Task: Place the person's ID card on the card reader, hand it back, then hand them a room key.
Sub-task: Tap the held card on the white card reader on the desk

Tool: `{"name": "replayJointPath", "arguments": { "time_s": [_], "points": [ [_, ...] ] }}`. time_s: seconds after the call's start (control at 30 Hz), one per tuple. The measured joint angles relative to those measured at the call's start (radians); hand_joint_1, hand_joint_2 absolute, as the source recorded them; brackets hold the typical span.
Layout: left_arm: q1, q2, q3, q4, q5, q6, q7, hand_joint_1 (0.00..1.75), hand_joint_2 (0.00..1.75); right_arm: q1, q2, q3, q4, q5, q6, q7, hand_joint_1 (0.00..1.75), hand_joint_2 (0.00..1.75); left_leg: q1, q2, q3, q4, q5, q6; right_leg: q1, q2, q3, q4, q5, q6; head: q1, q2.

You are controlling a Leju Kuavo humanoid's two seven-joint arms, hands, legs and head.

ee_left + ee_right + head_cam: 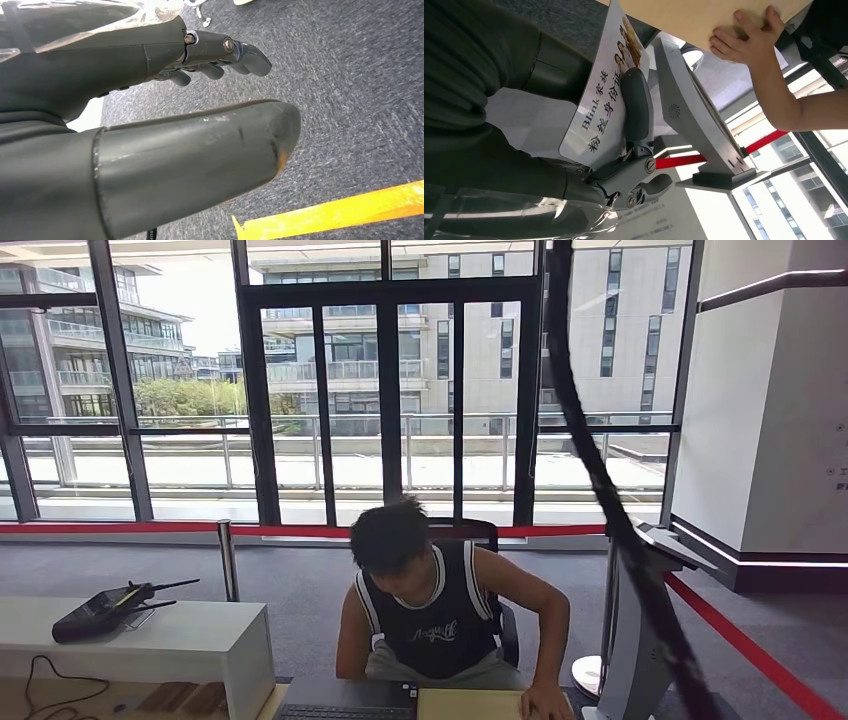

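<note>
The right hand (634, 165) held the ID card (599, 107), its fingers (636, 105) pressed across the face; "Blink" and Chinese characters were printed there. The left hand (150, 115) hung empty over carpet, fingers apart. The card looked not yet read or returned; the room key remained. The person (430, 610) leaned over the bench (470, 705).

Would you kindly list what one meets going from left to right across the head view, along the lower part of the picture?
Black walkie-talkie on the white counter → silver stanchion post → seated person in a dark sleeveless jersey → grey kiosk stand → red barrier belt.
</note>
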Motion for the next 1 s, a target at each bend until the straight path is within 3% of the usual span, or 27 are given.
{"name": "replayJointPath", "arguments": {
  "time_s": [0.4, 1.0],
  "points": [
    [0.001, 0.000, 0.002, 0.000, 0.014, 0.009, -0.006, 0.00, 0.00, -0.025, 0.037, 0.010, 0.136, -0.015, 0.041, -0.033, 1.75, 1.75, 0.000, 0.000, 0.000, 0.000, 0.000, 0.000, 0.000, 0.000, 0.000, 0.000, 0.000, 0.000, 0.000, 0.000],
    [0.001, 0.001, 0.002, 0.000, 0.011, 0.007, 0.003, 0.00, 0.00, -0.011, 0.052, 0.030, 0.282, -0.048, 0.091, 0.022, 1.75, 1.75, 0.000, 0.000, 0.000, 0.000, 0.000, 0.000, 0.000, 0.000, 0.000, 0.000, 0.000, 0.000, 0.000, 0.000]
  ]
}}
